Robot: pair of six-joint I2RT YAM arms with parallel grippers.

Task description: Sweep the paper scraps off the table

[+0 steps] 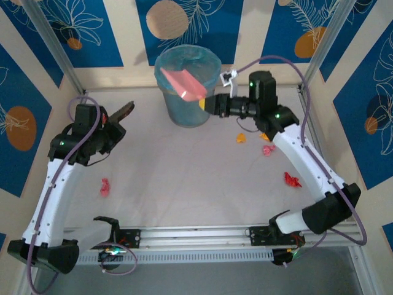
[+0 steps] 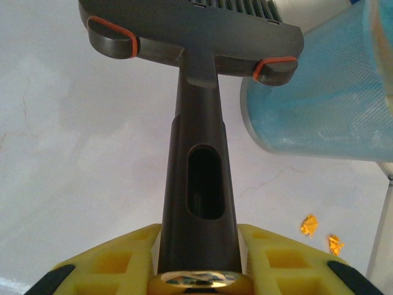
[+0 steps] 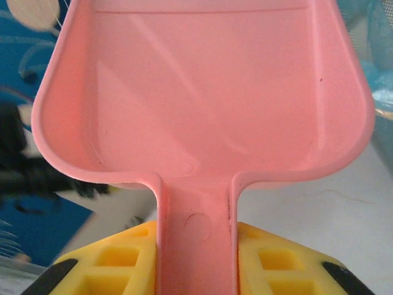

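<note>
Top view: left gripper [image 1: 112, 126] clamped on a brush [image 1: 124, 112] near the left edge of the table [image 1: 184, 184], bristle end aimed far-right; one pink scrap [image 1: 104, 186] lies nearward of it, the other paper scraps [image 1: 267, 149] on the right beside the right arm. Right gripper [image 1: 210, 104] holds a dustpan [image 1: 183, 85] over the bin [image 1: 184, 114]. Left wrist: orange bits [image 2: 309, 224] ahead, right of the handle. Right wrist: fingers [image 3: 110, 264] pinch the pan's stem.

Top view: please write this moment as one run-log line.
left gripper: shut on brush, over table | right gripper: shut on dustpan, over bin | dustpan: looks empty | scraps: some on table
</note>
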